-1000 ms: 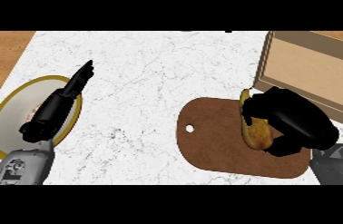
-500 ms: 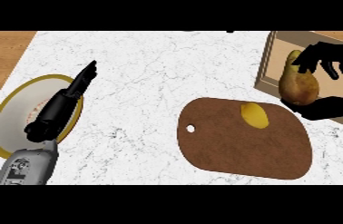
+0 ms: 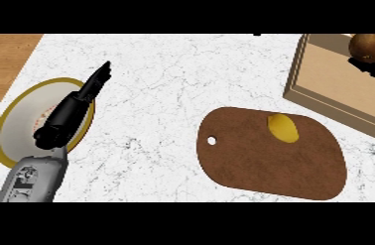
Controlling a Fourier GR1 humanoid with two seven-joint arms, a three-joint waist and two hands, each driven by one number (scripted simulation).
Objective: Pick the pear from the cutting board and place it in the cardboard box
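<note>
Sitting at the far right edge, the brownish pear (image 3: 362, 44) hangs over the cardboard box (image 3: 322, 85), right hand barely visible, can't tell its grip. Oval wooden cutting board (image 3: 256, 164) keeps a yellow lump (image 3: 282, 128). Left hand (image 3: 77, 102) lies straight-fingered over a gold-rimmed plate (image 3: 15, 125) on the marble counter (image 3: 176, 80).

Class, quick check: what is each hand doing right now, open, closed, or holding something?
Left hand: open, fingers straight, over the plate, holding nothing.
Right hand: only a sliver shows beside the pear at the cardboard box; cannot be told.
</note>
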